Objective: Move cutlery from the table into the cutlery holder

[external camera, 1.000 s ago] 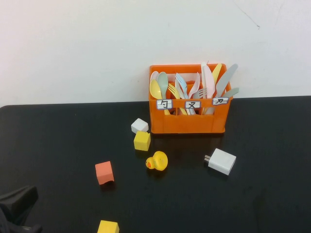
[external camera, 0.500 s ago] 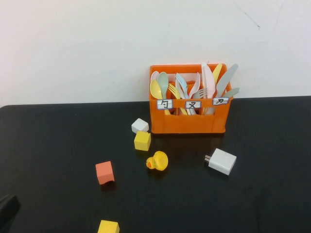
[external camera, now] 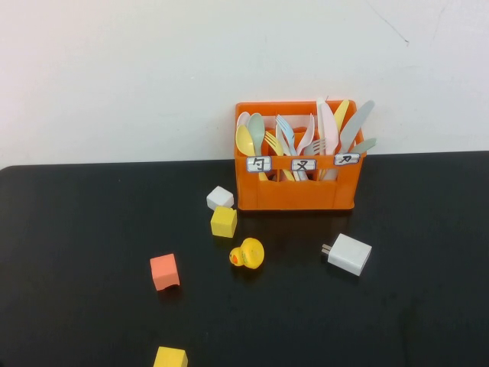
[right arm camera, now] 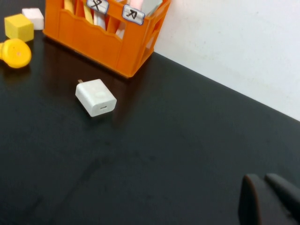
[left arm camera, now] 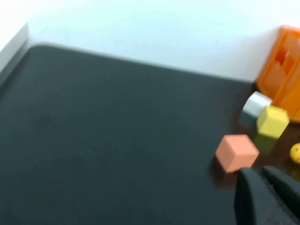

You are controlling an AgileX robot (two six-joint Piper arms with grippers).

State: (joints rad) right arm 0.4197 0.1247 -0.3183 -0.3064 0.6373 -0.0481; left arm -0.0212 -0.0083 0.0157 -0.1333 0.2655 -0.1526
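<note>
now knives point(external camera: 330, 126) upright in crate point(external camera: 298, 191); left gripper point(left arm camera: 269, 176), right gripper point(right arm camera: 265, 180) closed, well apart.

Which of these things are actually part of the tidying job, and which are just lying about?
Part of the job:
- cutlery holder on the table, cutlery standing inside; none visible lying loose
- left hand and right hand, both shut, empty, pulled back

Just lying about:
- white charger plug
- rubber duck
- cubes: white, yellow, orange, another yellow
</note>
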